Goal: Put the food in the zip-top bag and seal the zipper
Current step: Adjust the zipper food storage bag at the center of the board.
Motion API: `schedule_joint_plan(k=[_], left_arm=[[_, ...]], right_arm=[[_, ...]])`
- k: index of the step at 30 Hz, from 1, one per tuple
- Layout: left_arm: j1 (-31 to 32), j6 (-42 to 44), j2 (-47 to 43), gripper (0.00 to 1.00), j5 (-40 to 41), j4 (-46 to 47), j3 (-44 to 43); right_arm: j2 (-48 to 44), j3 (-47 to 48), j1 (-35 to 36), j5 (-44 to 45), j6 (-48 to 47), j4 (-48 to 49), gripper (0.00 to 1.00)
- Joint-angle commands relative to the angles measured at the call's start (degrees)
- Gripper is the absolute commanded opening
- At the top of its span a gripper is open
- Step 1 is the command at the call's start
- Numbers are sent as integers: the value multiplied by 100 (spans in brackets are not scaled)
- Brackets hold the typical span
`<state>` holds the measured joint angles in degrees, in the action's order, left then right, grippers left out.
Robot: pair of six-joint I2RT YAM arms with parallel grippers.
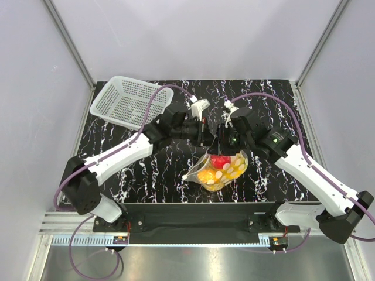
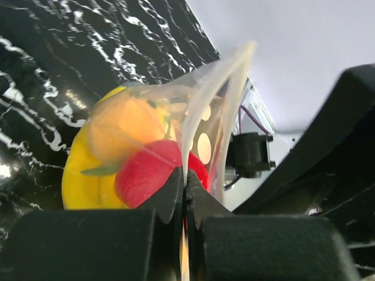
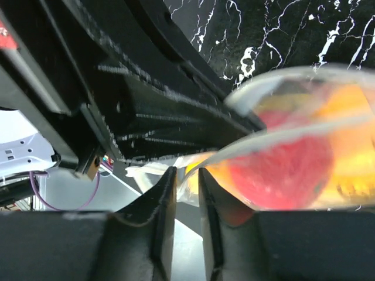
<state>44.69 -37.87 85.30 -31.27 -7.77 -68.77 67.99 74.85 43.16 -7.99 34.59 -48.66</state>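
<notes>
Top external: basket (image 1: 126, 100), bag (image 1: 220, 170) well apart

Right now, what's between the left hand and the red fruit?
Only clear film of the zip-top bag, which the left hand pinches; the left wrist view shows it.

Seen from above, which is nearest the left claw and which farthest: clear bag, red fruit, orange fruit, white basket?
1. The zip-top bag: pinched in the left gripper.
2. The red fruit: inside the bag, beside the grip.
3. The orange fruit: deeper in the bag, toward the arm bases.
4. The white basket: far off, back left.
</notes>
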Motion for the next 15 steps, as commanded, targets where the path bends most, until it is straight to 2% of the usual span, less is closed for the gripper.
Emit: schedule_joint_plan(k=[1,3,5,14,15], left_arm=[[-30,638,197,1,-915,-294,-558],[-30,719,442,2,-1510,-252,-681],[-21,737,593,4,-1715,-129,-716],[-83,904,708,4,-1541,-224,-866],[-92,895,716,5,-1453,-260,-875]], right_arm=[[-101,-48,53,192,92,279,29],[-189,-146,53,271,83,270,33],[-320,-269,53,394,48,235,39],[-462,-146,53,702,-295,-275,53],[-436,-129,53,659,-251,-293,58]])
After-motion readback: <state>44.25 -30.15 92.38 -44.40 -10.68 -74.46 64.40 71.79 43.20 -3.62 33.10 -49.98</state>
